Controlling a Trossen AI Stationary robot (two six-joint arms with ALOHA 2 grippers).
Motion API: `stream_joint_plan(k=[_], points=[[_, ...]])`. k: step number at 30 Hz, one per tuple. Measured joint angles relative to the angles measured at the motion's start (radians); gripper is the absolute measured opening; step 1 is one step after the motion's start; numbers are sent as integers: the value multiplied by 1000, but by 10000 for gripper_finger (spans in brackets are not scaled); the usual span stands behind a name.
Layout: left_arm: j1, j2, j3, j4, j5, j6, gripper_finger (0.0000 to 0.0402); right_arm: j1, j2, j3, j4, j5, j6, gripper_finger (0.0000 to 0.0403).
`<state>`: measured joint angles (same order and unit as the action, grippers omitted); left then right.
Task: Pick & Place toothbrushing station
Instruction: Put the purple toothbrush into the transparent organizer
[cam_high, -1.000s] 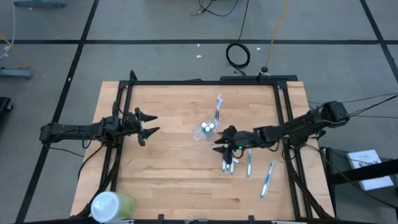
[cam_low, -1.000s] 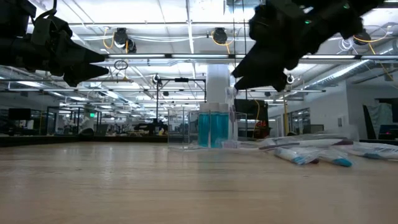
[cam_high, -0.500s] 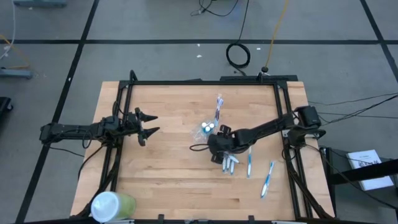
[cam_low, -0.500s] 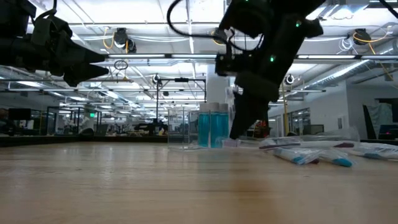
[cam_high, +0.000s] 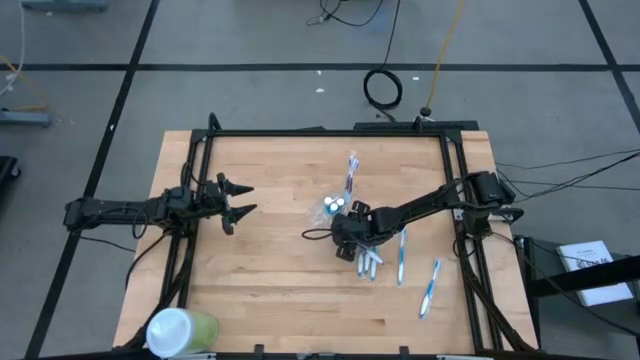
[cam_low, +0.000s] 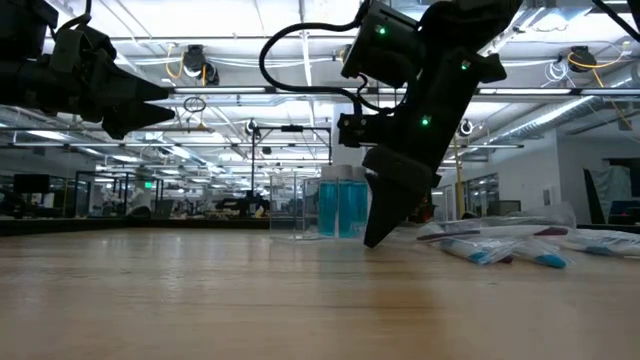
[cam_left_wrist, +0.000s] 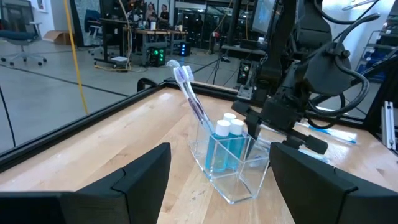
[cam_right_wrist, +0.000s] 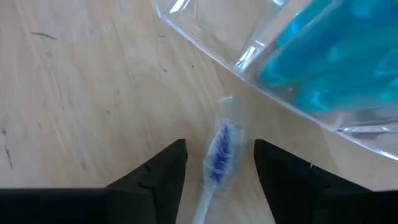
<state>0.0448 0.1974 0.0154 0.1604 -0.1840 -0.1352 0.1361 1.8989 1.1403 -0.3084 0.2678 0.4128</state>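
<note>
A small clear plastic cup (cam_high: 330, 210) stands at the table's middle with three white-capped teal tubes (cam_left_wrist: 225, 146) and blue-and-white toothbrushes (cam_left_wrist: 189, 93) in it. Several more toothbrushes (cam_high: 401, 256) and tubes (cam_high: 368, 264) lie on the table to its right. My right gripper (cam_right_wrist: 219, 148) is open and points down just near of the cup (cam_right_wrist: 298, 68). Its fingers stand on either side of the bristle head of a toothbrush (cam_right_wrist: 217, 155) lying on the table, with gaps showing. My left gripper (cam_high: 248, 198) is open and empty, held above the table's left part.
A larger green cup with a white lid (cam_high: 180, 330) stands at the near left corner. Dark frame rails (cam_high: 330, 132) run along the table's far, left and right sides. Bare wood lies between my left gripper and the clear cup.
My right gripper has gone toward the table's left edge and down, tipping from nearly level to pointing down at the table beside the clear cup. The cup and the loose toothbrushes have stayed put.
</note>
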Motion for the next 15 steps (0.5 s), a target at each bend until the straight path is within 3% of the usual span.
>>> stream_joint_plan(k=[15], points=[[0,0,0,0,0,0,283,1,6,-17,-3,17,73,93]])
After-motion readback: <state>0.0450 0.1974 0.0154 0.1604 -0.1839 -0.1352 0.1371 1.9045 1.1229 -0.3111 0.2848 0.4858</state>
